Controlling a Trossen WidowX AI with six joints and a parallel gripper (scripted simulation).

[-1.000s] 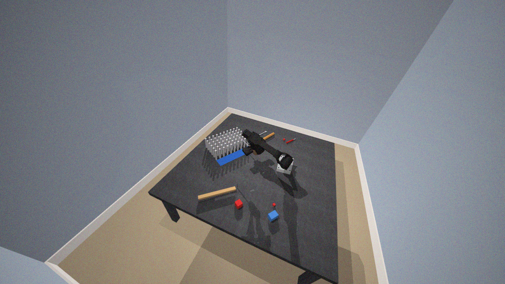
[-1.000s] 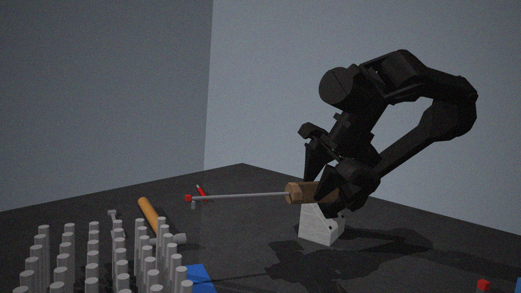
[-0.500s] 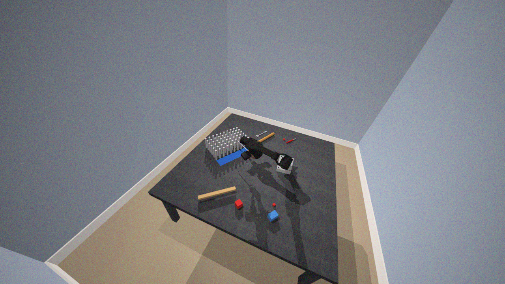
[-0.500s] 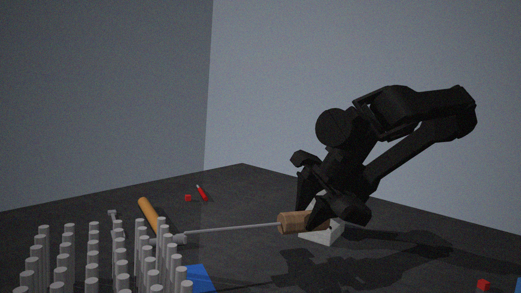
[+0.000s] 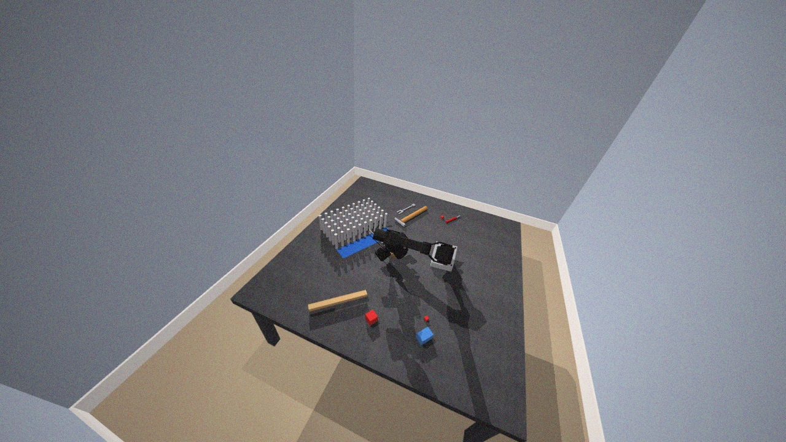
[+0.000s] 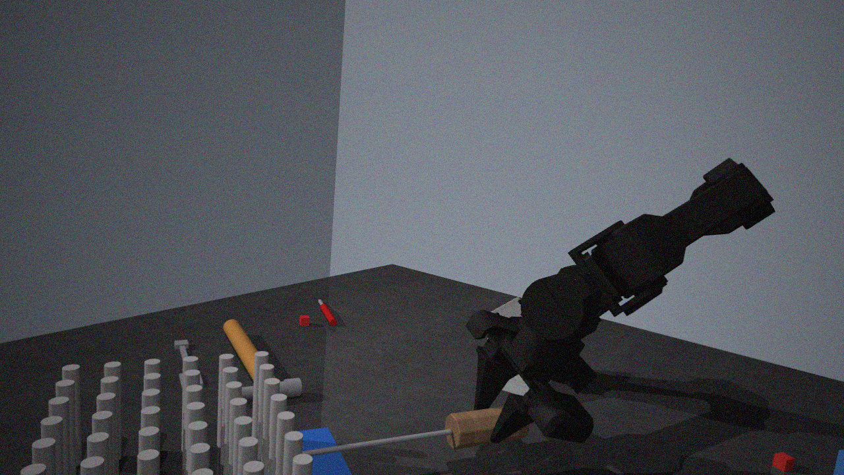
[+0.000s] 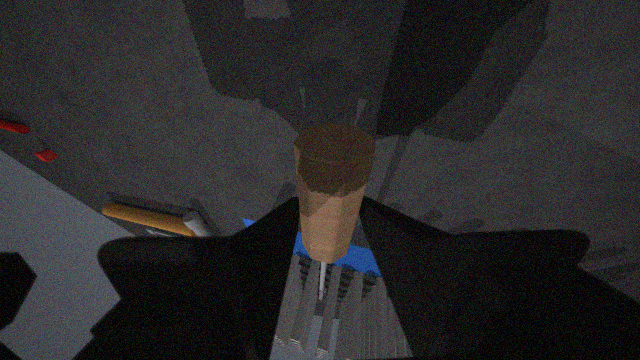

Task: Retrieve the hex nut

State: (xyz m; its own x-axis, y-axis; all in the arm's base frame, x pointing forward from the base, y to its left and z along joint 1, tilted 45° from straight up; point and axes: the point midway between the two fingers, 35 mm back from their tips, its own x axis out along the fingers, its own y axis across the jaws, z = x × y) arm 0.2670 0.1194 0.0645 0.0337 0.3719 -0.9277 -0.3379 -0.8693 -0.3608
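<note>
My gripper [image 6: 488, 425] [image 7: 329, 203] is shut on the wooden handle of a hook tool [image 6: 463, 429] [image 7: 332, 220], low over the table in front of the spacer field. The tool's thin metal shaft [image 6: 383, 441] [image 7: 321, 280] reaches over the blue taped strip [image 5: 351, 248] [image 6: 321, 440] [image 7: 362, 256] toward the spacers. Its tip is hidden behind the front spacers in the exterior view. The metal spacers [image 5: 339, 233] [image 6: 283, 431] stand upright in rows. I cannot make out the nut in any view.
A hammer [image 5: 413, 215] [image 6: 241, 348] [image 7: 145, 217] and a wrench [image 5: 406, 209] lie beside the field. A red pen-like tool [image 5: 452, 219] and a small red cube [image 6: 304, 320] lie farther off. A wooden bar [image 5: 337, 301], a red cube [image 5: 371, 317] and a blue cube [image 5: 424, 336] are on the other side.
</note>
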